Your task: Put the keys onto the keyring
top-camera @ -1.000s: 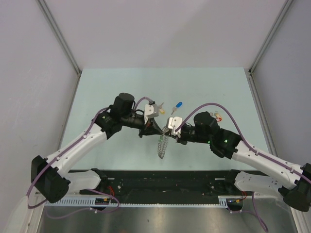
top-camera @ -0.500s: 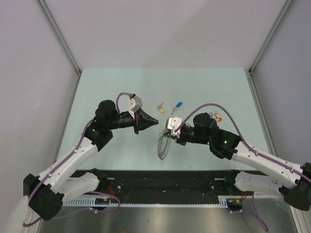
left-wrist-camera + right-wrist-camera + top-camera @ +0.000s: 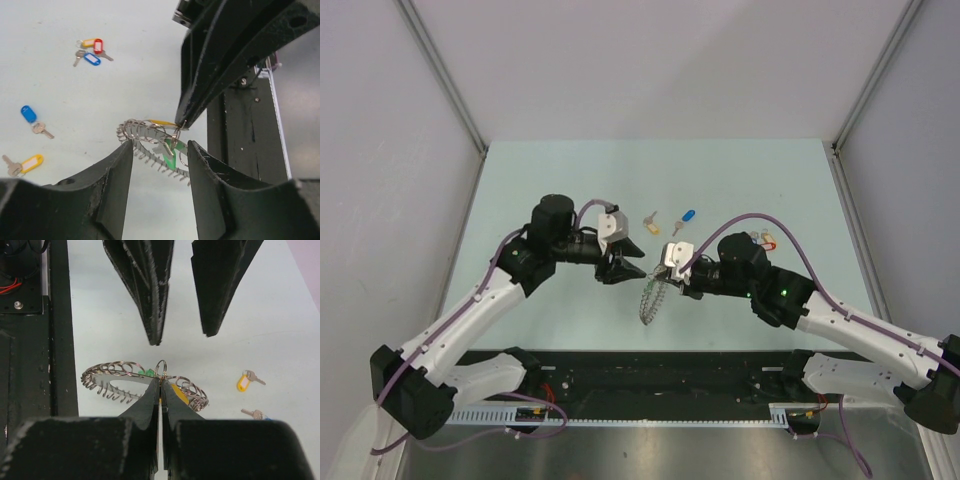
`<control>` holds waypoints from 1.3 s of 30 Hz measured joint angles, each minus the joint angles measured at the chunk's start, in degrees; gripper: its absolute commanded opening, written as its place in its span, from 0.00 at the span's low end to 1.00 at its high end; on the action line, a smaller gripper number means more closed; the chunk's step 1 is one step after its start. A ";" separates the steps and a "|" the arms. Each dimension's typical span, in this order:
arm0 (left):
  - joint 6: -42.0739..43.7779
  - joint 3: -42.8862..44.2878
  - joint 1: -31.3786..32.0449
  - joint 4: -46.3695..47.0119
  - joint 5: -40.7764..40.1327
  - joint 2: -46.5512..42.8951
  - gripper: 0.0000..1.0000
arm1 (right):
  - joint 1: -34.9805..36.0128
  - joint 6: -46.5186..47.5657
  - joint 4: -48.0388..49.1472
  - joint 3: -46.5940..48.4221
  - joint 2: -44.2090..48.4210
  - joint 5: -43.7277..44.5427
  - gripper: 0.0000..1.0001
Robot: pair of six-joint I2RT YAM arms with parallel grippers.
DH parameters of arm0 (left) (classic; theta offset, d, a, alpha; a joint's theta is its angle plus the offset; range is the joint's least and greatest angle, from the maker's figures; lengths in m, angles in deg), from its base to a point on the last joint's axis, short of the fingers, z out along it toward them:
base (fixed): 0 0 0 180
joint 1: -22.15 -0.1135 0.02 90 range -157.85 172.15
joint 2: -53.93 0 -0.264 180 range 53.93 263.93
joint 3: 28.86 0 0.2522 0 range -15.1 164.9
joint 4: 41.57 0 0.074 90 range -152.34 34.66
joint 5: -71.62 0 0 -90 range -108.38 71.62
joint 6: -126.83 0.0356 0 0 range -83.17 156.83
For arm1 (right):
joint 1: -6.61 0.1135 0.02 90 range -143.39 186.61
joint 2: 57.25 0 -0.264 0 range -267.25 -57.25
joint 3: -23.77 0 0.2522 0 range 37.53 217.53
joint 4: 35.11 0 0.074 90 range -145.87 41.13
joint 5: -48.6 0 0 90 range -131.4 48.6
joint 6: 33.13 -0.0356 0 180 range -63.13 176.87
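Hanging from the pinched-shut right hand (image 3: 160, 384), the keyring (image 3: 116, 371) sits just beyond the half-open left hand (image 3: 160, 146).

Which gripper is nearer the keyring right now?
Right. The right gripper is shut on the keyring, pinching its rim; the left gripper hangs open just beside it, not touching.

Both arms reach inward with elbows out. The right gripper (image 3: 160, 385) is pinched tight on the keyring (image 3: 115, 372). The left gripper (image 3: 628, 268) sits just left of the keyring, jaws apart.
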 measured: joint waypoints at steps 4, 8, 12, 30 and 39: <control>6.14 2.27 2.19 -6.75 0.35 2.23 0.46 | 0.02 0.46 -0.24 0.00 0.00 -0.68 0.00; 9.73 4.83 4.46 -11.39 -0.13 5.38 0.37 | 0.17 1.01 -0.50 0.00 0.00 -1.36 0.00; 11.41 5.84 5.49 -13.51 -0.57 7.04 0.33 | 0.55 1.31 -1.14 0.00 0.00 -1.77 0.00; 14.78 7.93 7.61 -18.53 -1.33 10.58 0.08 | 1.62 1.49 -2.32 0.00 -0.48 -2.08 0.00; 13.97 7.93 7.87 -18.88 -1.51 9.81 0.00 | 2.27 1.51 -2.69 0.07 -0.35 -0.57 0.00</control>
